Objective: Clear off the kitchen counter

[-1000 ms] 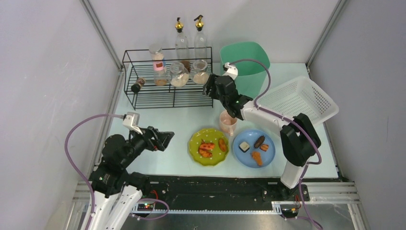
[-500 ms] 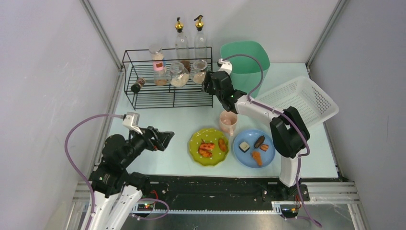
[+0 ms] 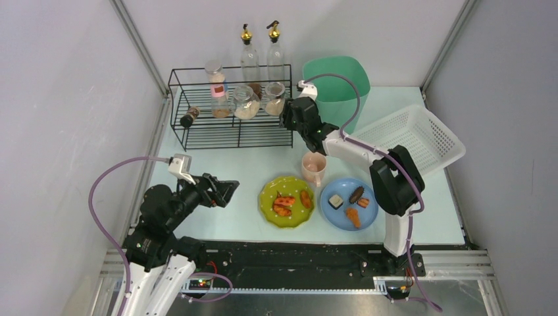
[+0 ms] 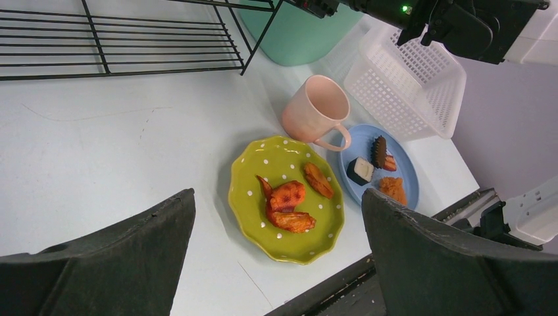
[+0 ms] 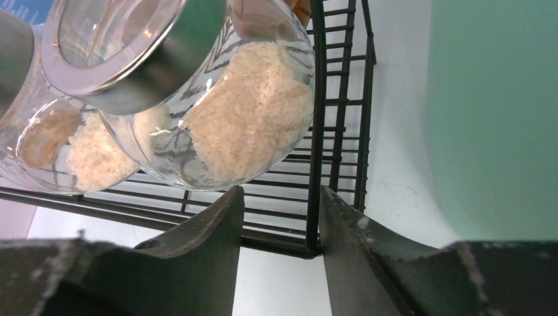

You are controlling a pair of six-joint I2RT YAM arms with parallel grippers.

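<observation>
The pale mint kitchen counter [image 3: 217, 164] holds a green dotted plate [image 3: 270, 209] with fried pieces, a pink mug [image 3: 314, 168] and a blue plate [image 3: 368, 212] with snacks. My right gripper [image 3: 287, 120] is open and empty at the right front corner of the black wire rack [image 3: 230, 131]. In the right wrist view the rack's corner post [image 5: 317, 131] stands between the fingers of the gripper [image 5: 281, 191], close to the right one, with a rice jar [image 5: 243, 112] just above. My left gripper [image 3: 227, 191] is open and empty above the counter's left side, facing the green plate [image 4: 253, 210].
The rack holds several glass jars [image 3: 246, 102], and two oil bottles [image 3: 250, 56] stand on it at the back. A teal bin [image 3: 339, 85] stands at the back. A tilted white basket [image 3: 411, 137] is at the right. The mug [image 4: 314, 108] sits between rack and blue plate [image 4: 408, 171].
My right arm has shifted its gripper slightly at the rack's right end, and its elbow has shifted left. The left arm has not moved.
</observation>
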